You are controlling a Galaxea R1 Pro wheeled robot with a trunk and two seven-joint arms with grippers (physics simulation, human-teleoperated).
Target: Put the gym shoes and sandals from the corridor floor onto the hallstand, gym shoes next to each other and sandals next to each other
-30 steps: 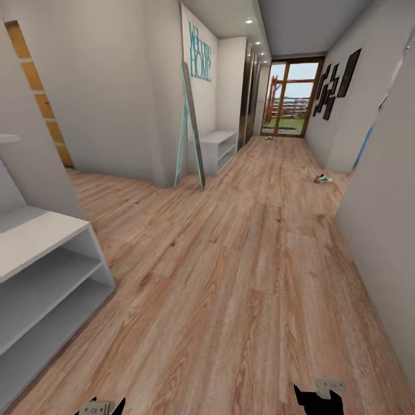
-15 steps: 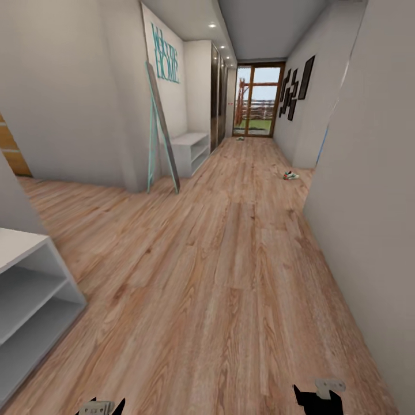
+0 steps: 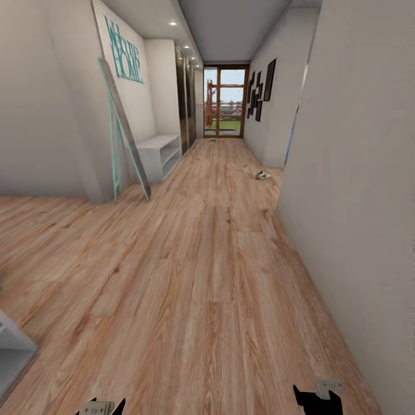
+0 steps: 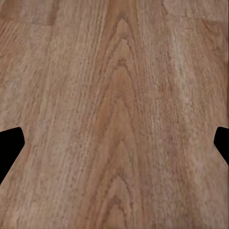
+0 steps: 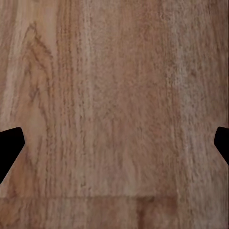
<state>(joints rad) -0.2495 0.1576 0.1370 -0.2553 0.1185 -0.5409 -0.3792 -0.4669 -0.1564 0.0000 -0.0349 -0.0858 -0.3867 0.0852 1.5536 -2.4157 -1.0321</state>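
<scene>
Ahead, wood-grain plank corridor floor (image 3: pixel 213 276), small gym shoe (image 3: pixel 263 175), boxy pale hallstand (image 3: pixel 157 153).

— What lies ahead?

— The corridor floor (image 3: pixel 213 253) runs straight away to a glazed door (image 3: pixel 225 104) at the far end. The hallstand (image 3: pixel 158 153) stands against the left wall, well down the corridor, with a leaning mirror (image 3: pixel 124 135) just before it and wall lettering (image 3: pixel 122 56) above.

— And on the right?

— A wall (image 3: pixel 357 190) close by, and framed pictures (image 3: pixel 262 86) farther along on that side. One gym shoe (image 3: pixel 263 175) lies on the floor near the right wall, across from the hallstand. Something small lies on the floor near the door; too small to tell.

— Nearer?

— A shelf unit's corner (image 3: pixel 12 351) at the near left.
</scene>
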